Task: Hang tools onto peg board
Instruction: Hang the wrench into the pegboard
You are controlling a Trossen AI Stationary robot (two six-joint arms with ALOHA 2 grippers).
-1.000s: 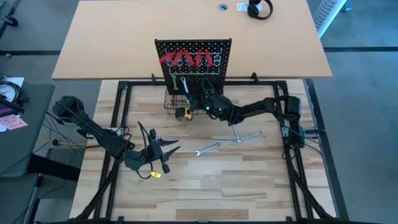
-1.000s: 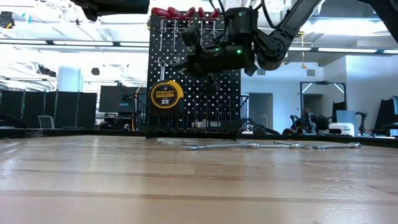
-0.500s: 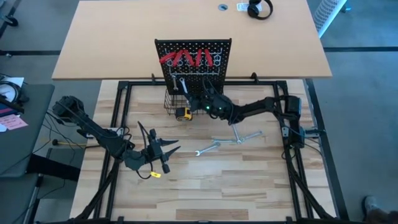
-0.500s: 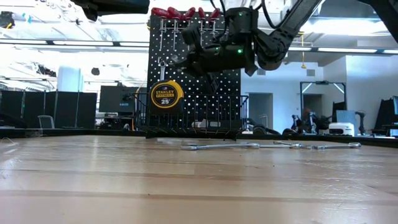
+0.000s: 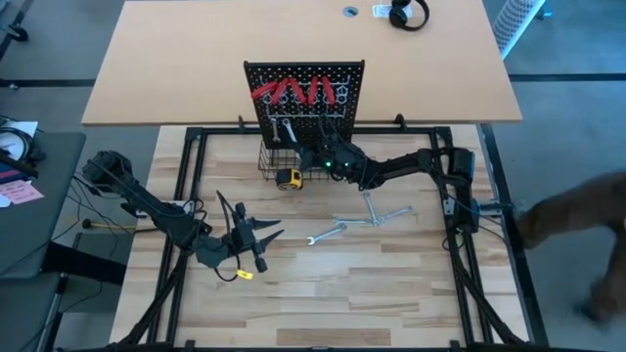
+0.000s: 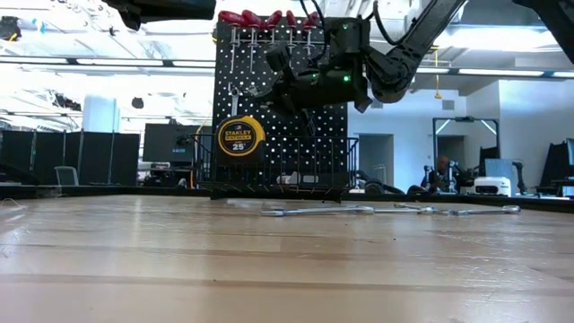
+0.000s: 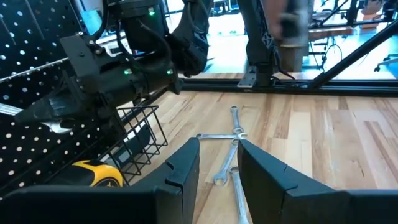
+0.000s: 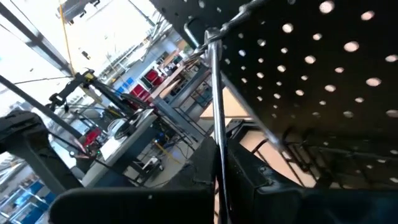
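The black peg board [image 5: 303,93] stands upright at the table's far side, with red-handled screwdrivers [image 5: 291,92] hanging along its top and silver wrenches [image 5: 284,128] hanging lower. My right gripper [image 5: 312,154] is up against the board's face [image 6: 273,85], shut on a slim silver wrench [image 8: 214,93] whose far end [image 8: 210,34] is at a metal hook. Four more wrenches [image 5: 333,232] [image 5: 372,207] [image 5: 393,212] lie flat on the table. My left gripper [image 5: 256,236] waits open, high over the table's left part [image 7: 217,168]. My right gripper pinches the wrench's shaft [image 8: 217,146] between its two fingers, which lie along it. The wrench is lifted clear of the table and points away from the fingers toward the board, its far end [image 8: 210,34] against a hook. Whether that end is over the hook I cannot tell.
A yellow tape measure [image 5: 287,178] [image 6: 238,136] hangs on the front of the black wire basket [image 5: 277,161] at the board's base, just left of my right gripper. A black frame [image 5: 186,147] borders the table. A blurred person [image 5: 577,220] shows at the right edge of the high view.
My right gripper has moved a little toward the far edge, closer to the peg board, still shut on the wrench. A person has come into the high view at its right edge.
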